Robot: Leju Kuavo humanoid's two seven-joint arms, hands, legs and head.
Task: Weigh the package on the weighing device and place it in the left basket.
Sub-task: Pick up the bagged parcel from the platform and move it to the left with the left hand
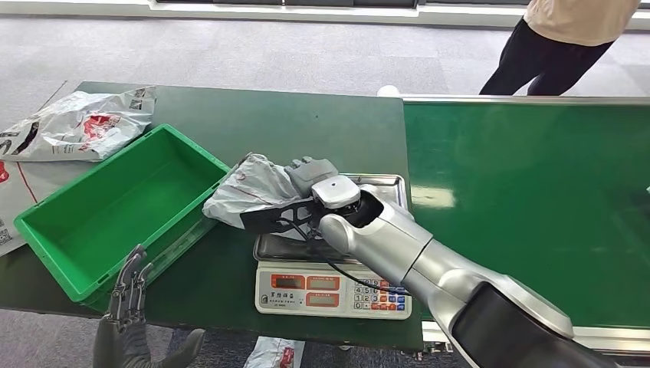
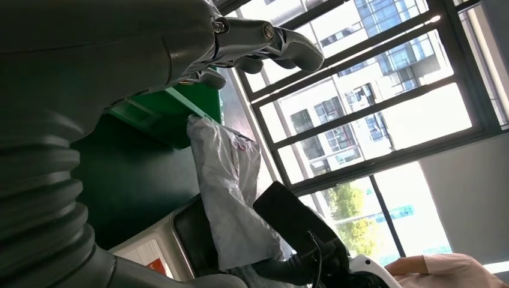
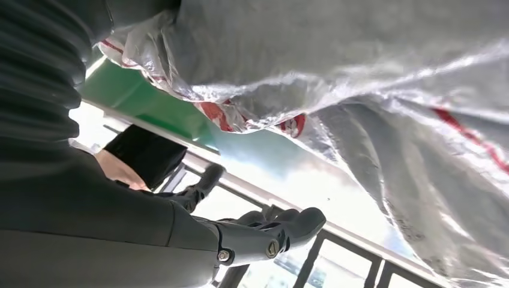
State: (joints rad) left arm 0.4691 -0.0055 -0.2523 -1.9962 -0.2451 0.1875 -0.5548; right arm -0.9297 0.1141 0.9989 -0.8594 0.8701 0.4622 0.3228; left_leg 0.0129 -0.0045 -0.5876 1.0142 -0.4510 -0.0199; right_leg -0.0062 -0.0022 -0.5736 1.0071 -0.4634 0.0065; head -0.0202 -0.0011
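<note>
from left to right we see our left robot hand (image 1: pixel 126 307) open and idle by the green basket (image 1: pixel 69 230), then our right robot hand (image 1: pixel 310 188) gripping the grey package (image 1: pixel 241 192) above the scale (image 1: pixel 333 287), so the carry leftward into the basket seems next.

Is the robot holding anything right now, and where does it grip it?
The right hand grips the grey package by its right end, above the scale.

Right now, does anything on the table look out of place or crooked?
The crumpled grey plastic package, held by the right hand, hangs off the left edge of the silver weighing scale rather than lying flat on its pan. Another grey package lies on the table behind the empty green plastic basket.
</note>
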